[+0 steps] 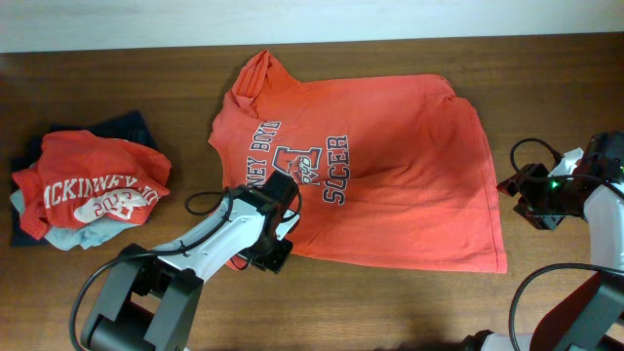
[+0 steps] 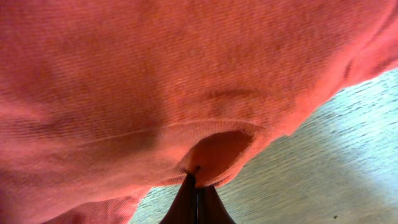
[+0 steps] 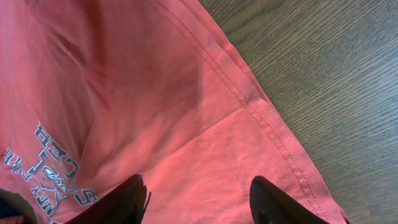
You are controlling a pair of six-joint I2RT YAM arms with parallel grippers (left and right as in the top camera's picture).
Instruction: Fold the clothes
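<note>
The orange-red T-shirt (image 1: 390, 166) lies spread flat across the middle of the table, chest lettering up and its collar end toward the left. My left gripper (image 1: 276, 252) is at the shirt's near left edge. In the left wrist view this gripper (image 2: 196, 182) is shut, and a small fold of the shirt's edge (image 2: 217, 152) is pinched at its tips. My right gripper (image 1: 511, 187) sits just off the shirt's right-hand hem. In the right wrist view it (image 3: 200, 190) is open above the fabric near the stitched hem (image 3: 249, 99), holding nothing.
A pile of other garments sits at the far left: a red shirt with white print (image 1: 93, 185) on top, pale blue cloth (image 1: 68, 237) and navy cloth (image 1: 127, 127) under it. Bare wooden table (image 1: 556, 88) surrounds the shirt. Black cables (image 1: 531, 146) loop near the right arm.
</note>
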